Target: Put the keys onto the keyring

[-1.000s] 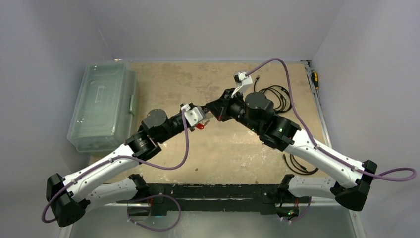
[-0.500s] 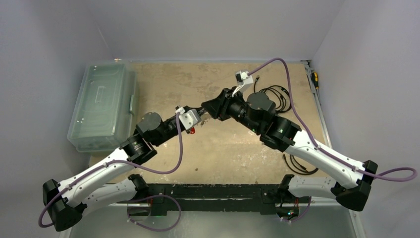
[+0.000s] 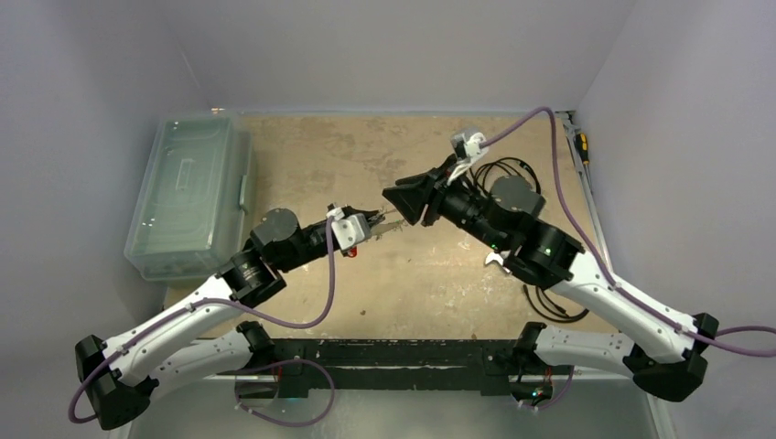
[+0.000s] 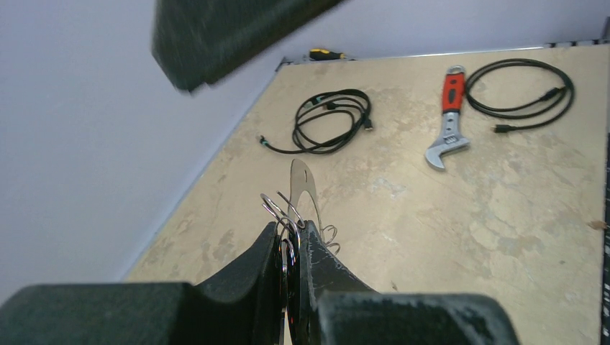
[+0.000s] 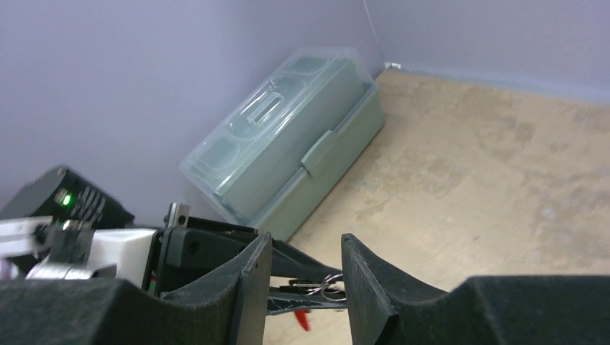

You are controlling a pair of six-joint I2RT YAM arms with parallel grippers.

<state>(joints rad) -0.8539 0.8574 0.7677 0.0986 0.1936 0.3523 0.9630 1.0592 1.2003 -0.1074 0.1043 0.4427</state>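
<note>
Keyring (image 4: 303, 188) is pinched at its near end in the left gripper (image 4: 291, 230), whose fingers are closed tight on it. The free end sticks straight out past the fingertips. Its long axis runs in line with the left fingers; in the top view that is rightward across the table (image 3: 439, 283), aimed at the right gripper (image 5: 306, 244). It is seen nearly edge-on, as a pale flat tongue with a thin slot, held above the surface and not lying on it. Of the keys (image 5: 305, 320) only a few small wire rings bunched at the left fingertips show; which of them are on the loop cannot be told. Right gripper stands partly open and grips nothing. In its own wrist view its two fingers sit either side of the left fingertips and the ring bunch; whether the ring bunch touches either finger cannot be told. Container: one translucent green plastic box (image 3: 188, 197) at the table's left edge, well apart from both grippers, lid latched down; contents cannot be made out through the lid.
</note>
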